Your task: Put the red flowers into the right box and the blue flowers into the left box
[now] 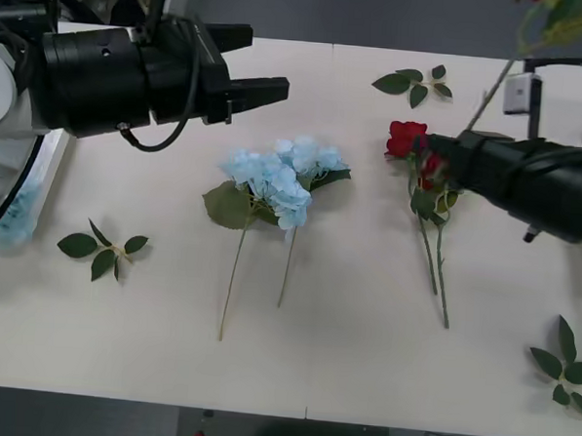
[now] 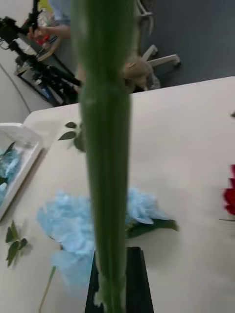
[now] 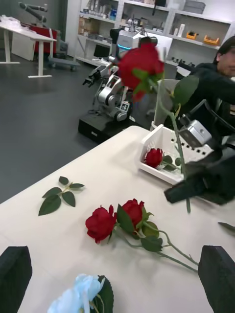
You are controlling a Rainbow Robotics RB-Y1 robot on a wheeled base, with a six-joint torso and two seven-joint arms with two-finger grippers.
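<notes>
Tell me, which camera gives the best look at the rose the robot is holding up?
The left wrist view: the right gripper holds the lifted rose, bloom and stem visible. The right wrist view shows its stem close up; the front view, stem and leaves.

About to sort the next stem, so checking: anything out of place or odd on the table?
Nothing looks misplaced. The right gripper holds a red rose aloft by its stem; loose leaf sprigs lie scattered.

Deep red blooms with green leaves and stems are shown by the red flowers [image 1: 408,140]. Pale sky-blue petals are borne by the blue flowers [image 1: 281,177]. The table [image 1: 342,357] is coloured cream, the ribbed box [image 3: 164,161] white.
</notes>
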